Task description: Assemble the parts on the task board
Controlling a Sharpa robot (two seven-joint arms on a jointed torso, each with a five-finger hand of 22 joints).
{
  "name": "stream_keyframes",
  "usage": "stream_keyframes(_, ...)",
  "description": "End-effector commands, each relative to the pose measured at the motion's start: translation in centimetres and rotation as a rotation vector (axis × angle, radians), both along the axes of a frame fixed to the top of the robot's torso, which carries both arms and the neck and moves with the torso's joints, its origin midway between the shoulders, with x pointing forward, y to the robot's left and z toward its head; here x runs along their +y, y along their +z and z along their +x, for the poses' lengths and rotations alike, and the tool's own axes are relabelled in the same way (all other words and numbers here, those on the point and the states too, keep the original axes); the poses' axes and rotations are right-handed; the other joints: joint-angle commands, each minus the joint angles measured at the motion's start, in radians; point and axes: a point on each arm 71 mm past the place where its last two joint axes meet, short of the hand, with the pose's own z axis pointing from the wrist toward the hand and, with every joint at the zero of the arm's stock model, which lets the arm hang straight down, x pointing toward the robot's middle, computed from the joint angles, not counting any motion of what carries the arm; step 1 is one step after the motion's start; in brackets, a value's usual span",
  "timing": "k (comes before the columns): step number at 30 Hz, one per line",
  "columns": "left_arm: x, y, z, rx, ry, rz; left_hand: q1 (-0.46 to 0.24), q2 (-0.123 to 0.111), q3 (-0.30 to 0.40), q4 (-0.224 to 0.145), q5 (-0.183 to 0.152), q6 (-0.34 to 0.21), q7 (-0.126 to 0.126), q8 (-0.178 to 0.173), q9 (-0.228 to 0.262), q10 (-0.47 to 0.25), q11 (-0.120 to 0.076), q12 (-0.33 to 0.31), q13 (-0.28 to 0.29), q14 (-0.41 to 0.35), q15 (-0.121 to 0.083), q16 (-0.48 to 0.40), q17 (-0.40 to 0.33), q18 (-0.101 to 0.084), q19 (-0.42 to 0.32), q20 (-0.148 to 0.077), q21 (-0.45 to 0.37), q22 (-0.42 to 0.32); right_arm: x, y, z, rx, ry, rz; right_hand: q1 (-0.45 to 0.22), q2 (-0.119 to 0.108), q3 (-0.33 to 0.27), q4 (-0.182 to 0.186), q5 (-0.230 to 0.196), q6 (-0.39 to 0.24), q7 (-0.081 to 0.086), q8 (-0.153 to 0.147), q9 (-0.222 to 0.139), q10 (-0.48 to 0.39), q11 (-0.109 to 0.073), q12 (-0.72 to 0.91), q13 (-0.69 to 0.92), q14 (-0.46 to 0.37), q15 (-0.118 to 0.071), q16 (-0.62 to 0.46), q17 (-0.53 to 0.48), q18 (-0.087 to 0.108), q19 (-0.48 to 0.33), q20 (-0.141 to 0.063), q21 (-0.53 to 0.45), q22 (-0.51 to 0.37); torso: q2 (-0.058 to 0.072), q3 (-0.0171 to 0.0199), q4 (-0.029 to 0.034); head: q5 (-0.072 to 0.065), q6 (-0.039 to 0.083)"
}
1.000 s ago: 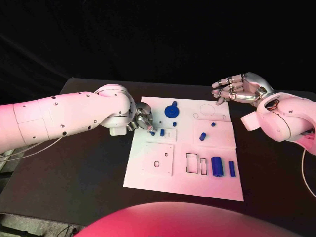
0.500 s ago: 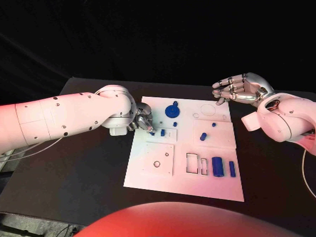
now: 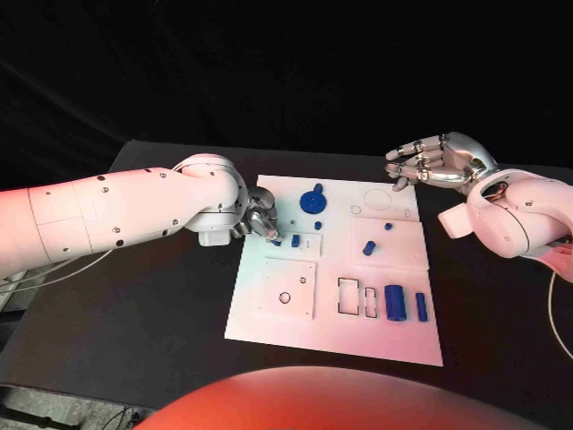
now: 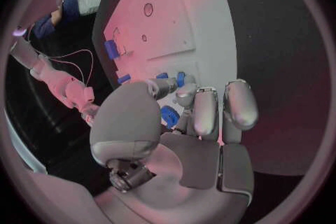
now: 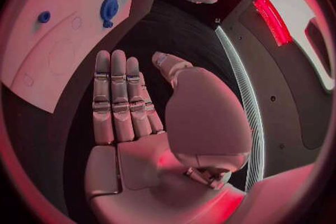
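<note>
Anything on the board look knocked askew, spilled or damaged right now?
Nothing stands out. The white task board lies flat on the black table, and the small blue parts sit on it undisturbed. The left hand works at the board's edge; the right hand hovers empty beyond its far corner.

No text, label, brand, number or sign can be read in any of the views. The flat white rectangular task board [image 3: 277,315] carries only cut-out outlines and small blue parts, without legible markings, and the white arm casings show plain dark dots rather than characters.
</note>
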Motion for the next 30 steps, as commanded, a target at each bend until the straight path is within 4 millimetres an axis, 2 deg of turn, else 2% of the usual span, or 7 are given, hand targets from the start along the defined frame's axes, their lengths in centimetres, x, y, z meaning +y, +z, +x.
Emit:
stream_keyframes(1, -0.19, -0.16, -0.17, 0.015, -0.02, 0.011, -0.001, 0.002, 0.168, -0.161, 0.003, 0.01, -0.014, 0.004, 0.01, 0.007, 0.0, 0.001, -0.001, 0.016, -0.008, -0.003, 0.001, -0.012, 0.007, 0.001, 0.005, 0.001, 0.19, -0.01, -0.07, 0.001, 0.019, 0.005, 0.001, 0.002, -0.001, 0.005, -0.001, -0.007, 0.0, -0.003, 0.001, -0.005, 0.0, 0.001, -0.001, -0.004, 0.001, -0.007, 0.002, 0.004, -0.005, 0.001, -0.005, -0.001, 0.0, 0.0004, -0.0004, -0.001, 0.0)
stream_keyframes(9, -0.37, -0.17, -0.16, 0.018, -0.019, 0.005, -0.021, -0.004, 0.173, -0.157, 0.003, 0.015, -0.015, 0.007, 0.01, 0.01, 0.0, 0.002, 0.001, 0.017, -0.007, -0.003, 0.001, -0.011, 0.006, 0.001, 0.004, 0.0, 0.19, -0.01, -0.1, 0.001, 0.019, 0.005, 0.001, 0.002, -0.001, 0.005, -0.001, -0.007, 0.0, -0.003, 0.001, -0.005, 0.0, 0.001, -0.001, -0.004, 0.001, -0.007, 0.002, 0.004, -0.005, 0.001, -0.005, -0.001, 0.0, 0.0008, -0.0006, 0.0, 0.0)
stream_keyframes(25, -0.81, -0.39, -0.1, 0.028, -0.016, -0.006, -0.107, -0.034, 0.137, -0.128, 0.003, 0.032, -0.029, 0.012, 0.006, 0.016, -0.01, 0.008, 0.008, 0.017, -0.014, -0.003, 0.001, -0.011, 0.006, -0.004, 0.004, 0.003, 0.12, 0.0, -0.16, 0.002, 0.018, 0.005, 0.002, 0.003, -0.001, 0.004, -0.001, -0.006, 0.0, -0.002, 0.001, -0.005, 0.0, 0.002, -0.001, -0.003, 0.001, -0.007, 0.002, 0.004, -0.004, 0.001, -0.005, -0.002, 0.0, 0.0008, -0.0004, -0.004, 0.0)
stream_keyframes(30, -0.78, -0.42, -0.05, 0.028, -0.013, -0.007, -0.121, -0.035, 0.126, -0.119, 0.003, 0.037, -0.03, 0.011, 0.004, 0.016, -0.011, 0.008, 0.007, 0.017, -0.016, -0.003, 0.001, -0.011, 0.005, -0.006, 0.003, 0.002, 0.11, 0.0, -0.17, 0.002, 0.018, 0.005, 0.002, 0.002, -0.001, 0.005, -0.001, -0.007, 0.0, -0.002, 0.001, -0.005, 0.0, 0.002, -0.002, -0.003, 0.001, -0.008, 0.002, 0.004, -0.004, 0.002, -0.006, -0.003, 0.0, 0.0005, 0.0003, -0.004, 0.0)
